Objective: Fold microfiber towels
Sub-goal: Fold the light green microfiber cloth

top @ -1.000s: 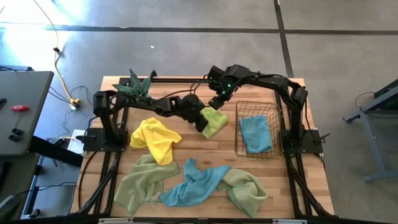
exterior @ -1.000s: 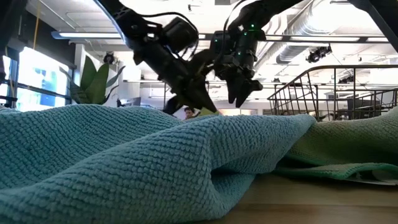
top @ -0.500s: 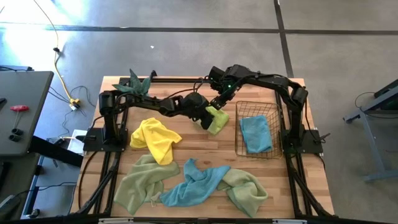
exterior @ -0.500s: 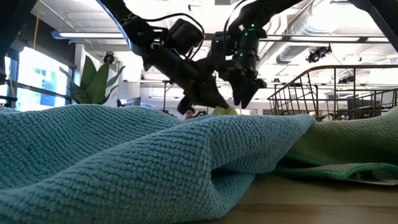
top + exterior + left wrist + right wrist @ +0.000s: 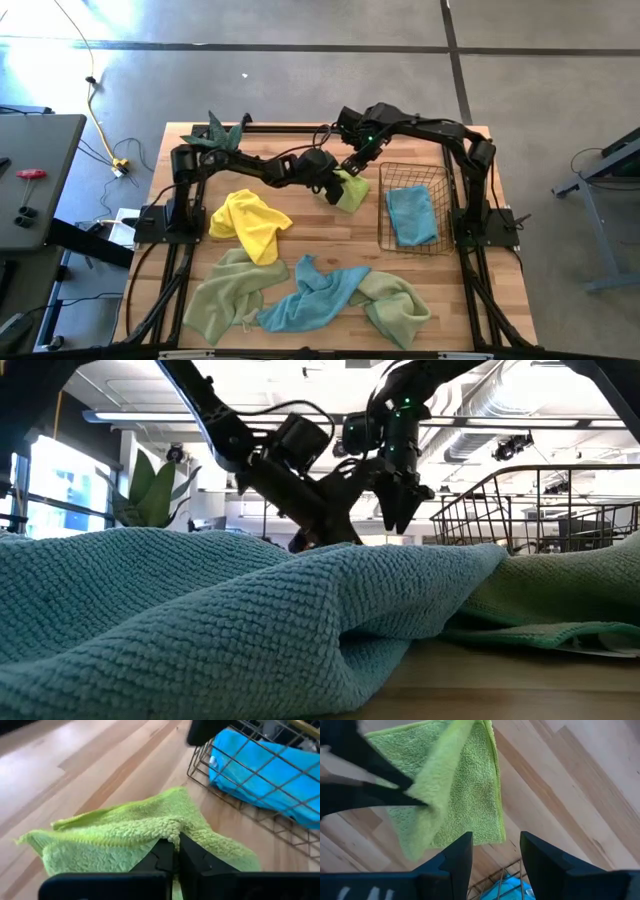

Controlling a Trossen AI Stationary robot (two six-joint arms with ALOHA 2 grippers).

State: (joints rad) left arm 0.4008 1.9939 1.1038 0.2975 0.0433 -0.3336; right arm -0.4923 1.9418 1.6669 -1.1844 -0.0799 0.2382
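A lime green towel [image 5: 349, 190] lies on the table just left of the copper wire basket [image 5: 384, 228]. It also shows in the right wrist view [image 5: 465, 785]. My left gripper [image 5: 334, 187] is shut on it. My right gripper [image 5: 356, 164] hovers open and empty just above the towel's far side [image 5: 494, 851]. A light blue towel [image 5: 410, 214] lies inside the basket. On the near half of the table lie a yellow towel [image 5: 249, 224], a pale green towel [image 5: 224, 290], a blue towel [image 5: 315, 298] and a green towel [image 5: 396, 305]. My left gripper pinches a bunched fold of the lime towel [image 5: 168, 831] between its two shut fingers. The fingers come in slanting down from the table's left. The held part is raised and doubled over the rest of the towel [image 5: 470, 815], which lies flat on the table.
A green potted plant [image 5: 221, 136] stands at the table's far left. The basket's wire wall [image 5: 235, 795] stands close to the right of the lime towel. In the low view the blue towel [image 5: 200, 620] fills the foreground. Bare wood shows between the lime towel and the near towels.
My left gripper has gone toward the table's right and far edge, holding the lime towel. The held part has been drawn over the rest, and the towel now lies narrower and closer to the basket.
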